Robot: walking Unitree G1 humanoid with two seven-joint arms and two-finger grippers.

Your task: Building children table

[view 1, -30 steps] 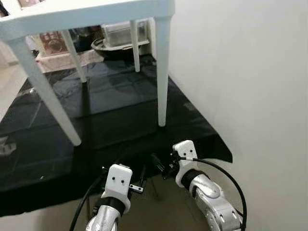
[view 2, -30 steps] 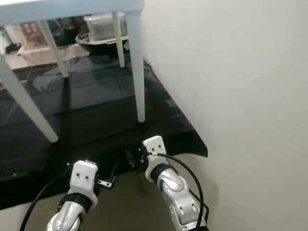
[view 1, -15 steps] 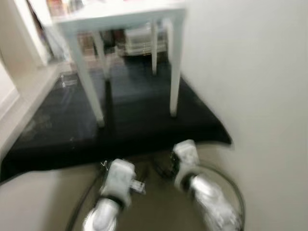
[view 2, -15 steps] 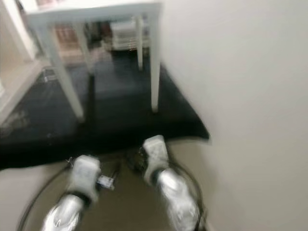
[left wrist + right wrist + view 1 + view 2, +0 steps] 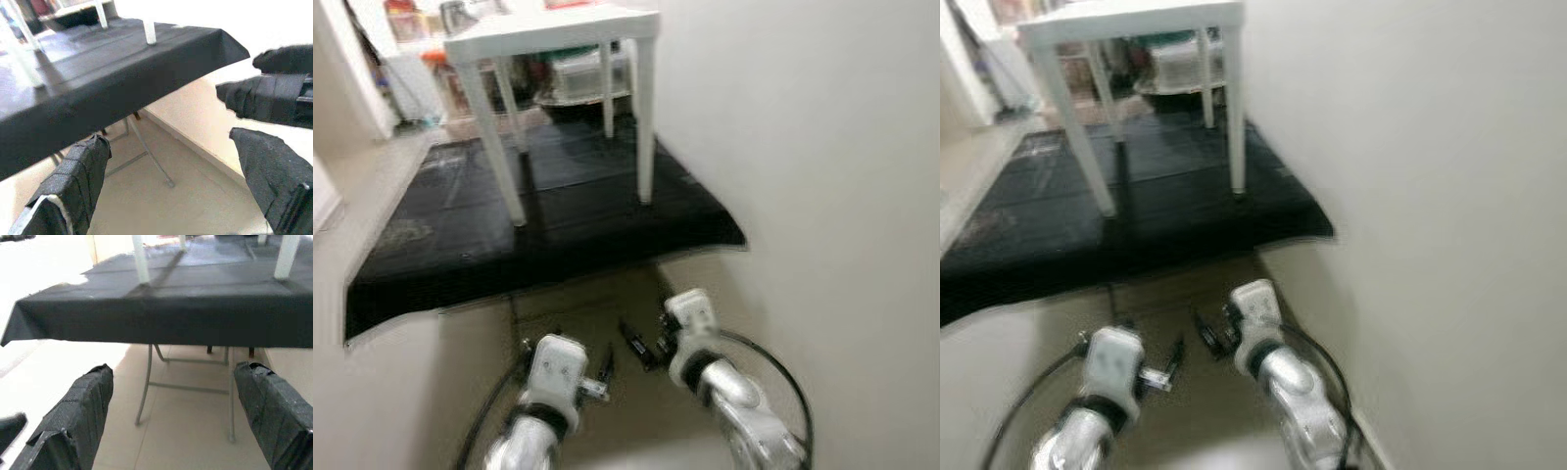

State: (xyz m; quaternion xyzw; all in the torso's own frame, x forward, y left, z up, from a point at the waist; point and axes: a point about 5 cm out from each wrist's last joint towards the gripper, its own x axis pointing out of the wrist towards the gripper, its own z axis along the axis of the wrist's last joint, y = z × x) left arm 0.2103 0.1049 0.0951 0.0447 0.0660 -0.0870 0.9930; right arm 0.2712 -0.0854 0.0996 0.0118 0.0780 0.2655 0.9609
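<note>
The white children's table (image 5: 548, 23) stands upright on all its legs on a black-covered table (image 5: 558, 230), close to the wall. Both my grippers hang low in front of that table's near edge, apart from it. My left gripper (image 5: 171, 188) is open with nothing between its fingers (image 5: 73, 186). My right gripper (image 5: 171, 416) is open and empty too, fingers (image 5: 274, 416) spread wide. In the left eye view the left gripper (image 5: 606, 358) and right gripper (image 5: 638, 345) point forward over the floor.
A pale wall (image 5: 822, 147) runs along the right side. Plastic containers and a dark bowl (image 5: 573, 83) sit behind the white table. Thin metal folding legs (image 5: 146, 382) hold up the black-covered table above beige floor (image 5: 607, 304).
The whole view has pulled back and blurred: the white table and black cover now look farther and smaller, more floor shows. Both arms keep the same pose.
</note>
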